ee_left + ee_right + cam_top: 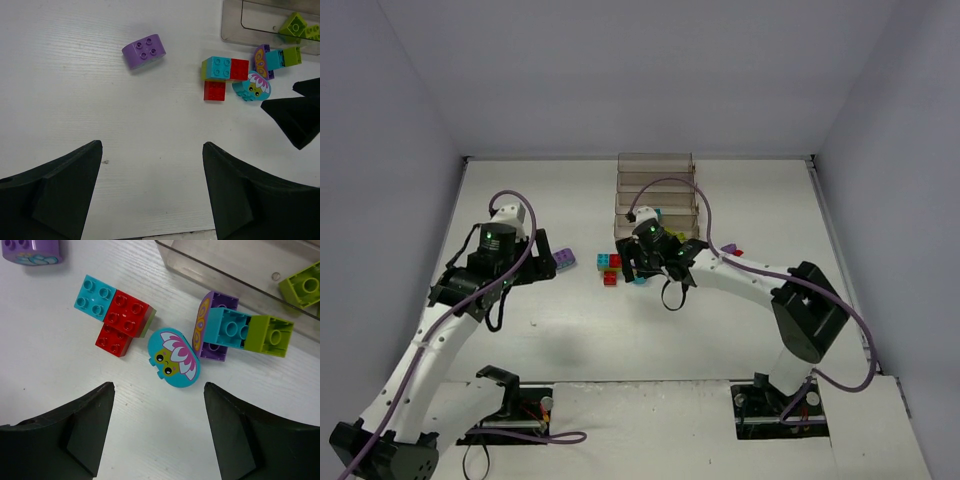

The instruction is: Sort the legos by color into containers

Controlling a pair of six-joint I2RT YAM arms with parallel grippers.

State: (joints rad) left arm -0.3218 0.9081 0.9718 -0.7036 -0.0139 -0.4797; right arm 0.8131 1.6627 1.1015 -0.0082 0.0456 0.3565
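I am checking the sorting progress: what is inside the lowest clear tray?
Inside the lowest tray, at least one lime green brick lies on its floor. The rest of the tray runs out of both wrist views, and the right arm partly covers it from above.

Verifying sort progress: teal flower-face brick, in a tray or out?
Out. The teal flower-face brick lies on the white table, outside the clear tray wall, beside other loose bricks.

White shells, black joints: left arm (435,345), right arm (740,283). Purple cables (503,197) looped along both. Green lights (490,238) on black wrists (485,258). Left gripper (151,150): matte black wedge fingers (60,195).
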